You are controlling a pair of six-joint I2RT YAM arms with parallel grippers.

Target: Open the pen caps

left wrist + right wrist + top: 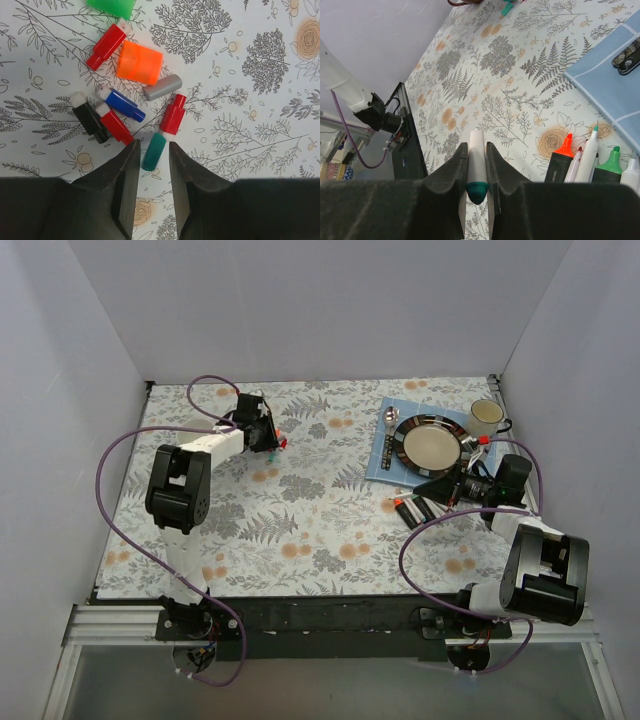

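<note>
The pen caps (122, 104) are stubby little plastic bits in a loose heap on the floral tablecloth (260, 150), in the upper left and middle of the left wrist view. There are three red ones, plus a blue, a black, a grey and a fat orange cap (139, 62). A teal cap (153, 152) lies lowest of the lot.

The left claw (153, 145) is released. Its fingers stand apart with the teal cap lying in the gap between the tips, a sliver of cloth showing on either side. That cap runs nearly straight up the frame, leaning a bit right, with its upper end right up against a red one.

Stuff you can't really see: a green cap (112, 6) is chopped off by the top edge. Dark fingers fill the bottom of both wrist views. From the top camera the heap is just a speck of colour in the upper left.

The right claw (476, 146) is clenched on a white pen (476, 170). Its teal end is at the bottom, nearest the camera, and the barrel points straight up the frame. Can't tell if that teal bit is a cap or just the butt.

The loose pens (590, 150) sit in the lower right with orange, red, teal and green tips bare, all pointing up. The last one is cut off at the right edge.
</note>
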